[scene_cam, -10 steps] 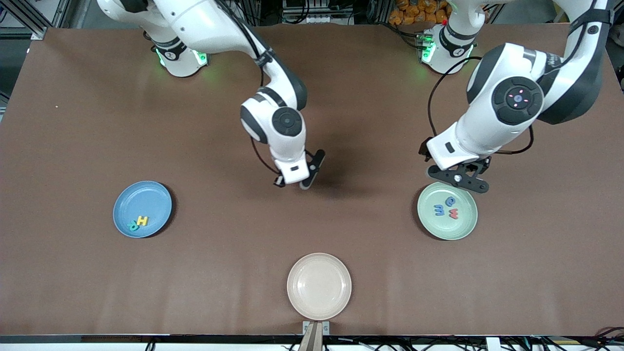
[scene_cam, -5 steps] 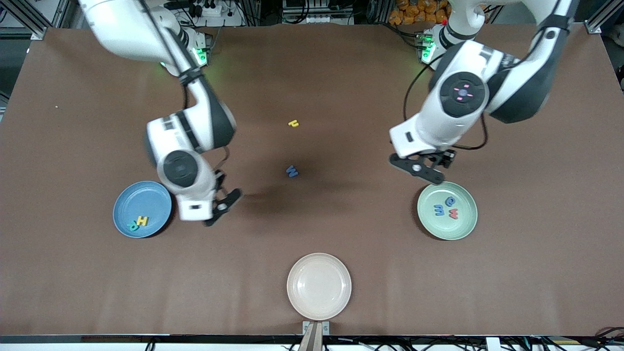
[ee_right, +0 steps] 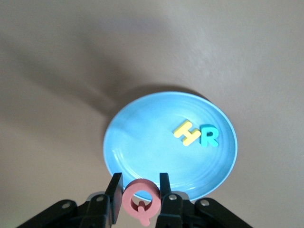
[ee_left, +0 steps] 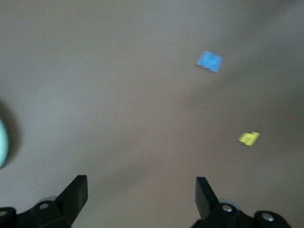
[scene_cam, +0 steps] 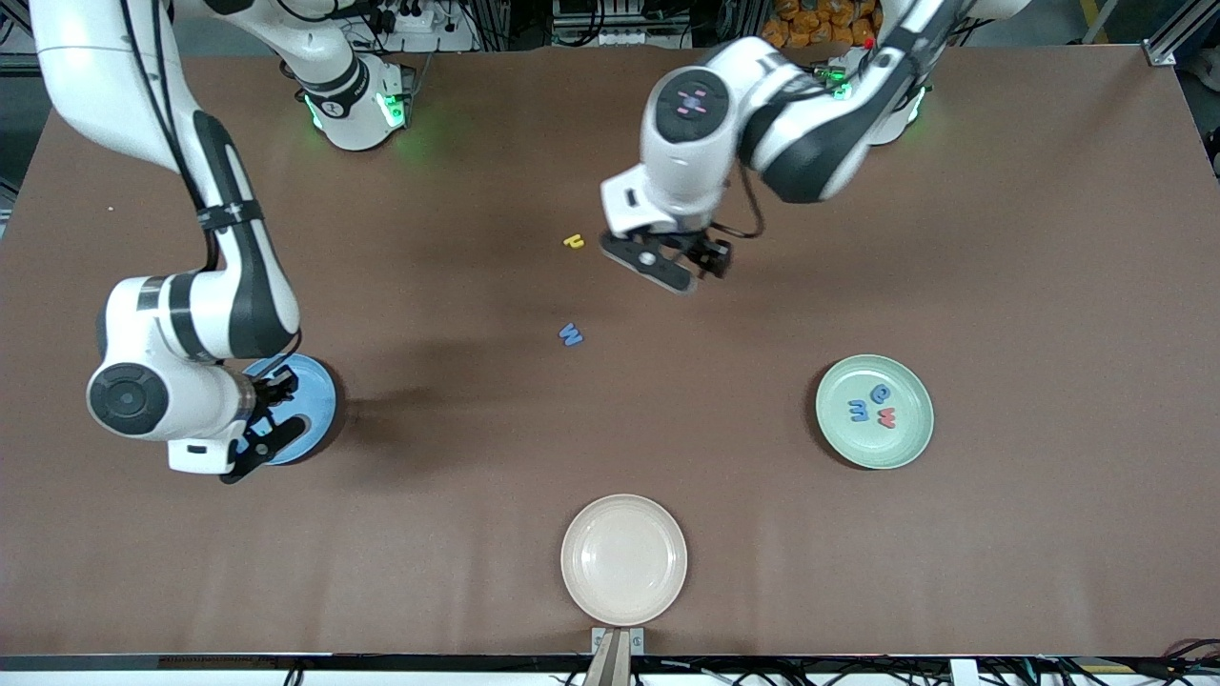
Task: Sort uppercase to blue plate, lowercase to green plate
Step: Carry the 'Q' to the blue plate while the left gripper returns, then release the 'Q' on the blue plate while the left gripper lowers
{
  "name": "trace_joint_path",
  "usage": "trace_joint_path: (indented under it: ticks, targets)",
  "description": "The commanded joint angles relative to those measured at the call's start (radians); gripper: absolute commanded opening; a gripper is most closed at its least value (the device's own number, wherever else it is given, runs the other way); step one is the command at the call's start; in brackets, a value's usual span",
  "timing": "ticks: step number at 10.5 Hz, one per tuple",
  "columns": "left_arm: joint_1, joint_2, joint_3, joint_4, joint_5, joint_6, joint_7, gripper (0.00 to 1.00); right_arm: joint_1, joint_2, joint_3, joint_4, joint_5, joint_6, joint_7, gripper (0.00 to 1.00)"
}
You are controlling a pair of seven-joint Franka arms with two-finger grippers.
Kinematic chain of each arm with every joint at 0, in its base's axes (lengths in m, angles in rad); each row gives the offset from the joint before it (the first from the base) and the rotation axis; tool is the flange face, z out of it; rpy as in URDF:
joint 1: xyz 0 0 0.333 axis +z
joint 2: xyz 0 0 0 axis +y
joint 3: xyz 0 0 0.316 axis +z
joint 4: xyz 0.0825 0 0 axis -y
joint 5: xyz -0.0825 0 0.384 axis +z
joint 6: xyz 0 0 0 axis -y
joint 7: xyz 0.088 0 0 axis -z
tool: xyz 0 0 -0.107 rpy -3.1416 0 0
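Observation:
My right gripper [ee_right: 140, 197] is shut on a red Q [ee_right: 141, 200] and hangs over the rim of the blue plate [ee_right: 142, 142]. A yellow H [ee_right: 186, 133] and a teal R [ee_right: 209, 136] lie on that plate. In the front view the right gripper [scene_cam: 259, 433] covers much of the blue plate [scene_cam: 313, 405]. My left gripper [scene_cam: 679, 271] is open and empty above the bare table, beside the yellow u [scene_cam: 573, 241]. The blue W [scene_cam: 570, 334] lies nearer the camera. The green plate [scene_cam: 874, 448] holds a blue e [scene_cam: 883, 392], a blue m [scene_cam: 859, 411] and a red w [scene_cam: 888, 416].
A cream plate [scene_cam: 623, 591] with nothing on it stands near the table's front edge. In the left wrist view the blue W [ee_left: 209, 61] and yellow u [ee_left: 248, 138] lie ahead of the open left gripper [ee_left: 141, 190], and the green plate's rim [ee_left: 2, 142] shows at the edge.
The right arm swung from the table's middle to over the blue plate, carrying the red Q. The left arm moved from above the green plate to the middle, beside the yellow u.

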Motion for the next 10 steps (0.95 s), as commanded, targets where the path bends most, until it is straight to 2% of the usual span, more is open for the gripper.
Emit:
trace_joint_path:
  ticks: [1,2,5,8,10]
  targets:
    - [-0.081,0.085,0.008,0.014,-0.013,0.076,-0.002,1.00,-0.036,0.029,0.015,-0.008,0.000,0.009,0.016,0.92]
    - [-0.142,0.118,0.016,0.014,-0.011,0.113,-0.005,1.00,-0.055,0.032,0.015,-0.006,-0.006,0.009,0.016,1.00]
    - [-0.236,0.226,0.020,0.016,0.032,0.226,-0.010,1.00,-0.099,0.026,0.002,-0.006,-0.035,-0.010,0.015,1.00]
    - [-0.287,0.303,0.025,0.016,0.131,0.309,-0.010,1.00,-0.135,0.027,-0.021,-0.003,-0.086,-0.026,0.018,1.00]
    - [-0.319,0.329,0.060,0.016,0.139,0.352,-0.010,1.00,-0.145,0.030,-0.034,0.000,-0.088,-0.022,0.033,1.00]
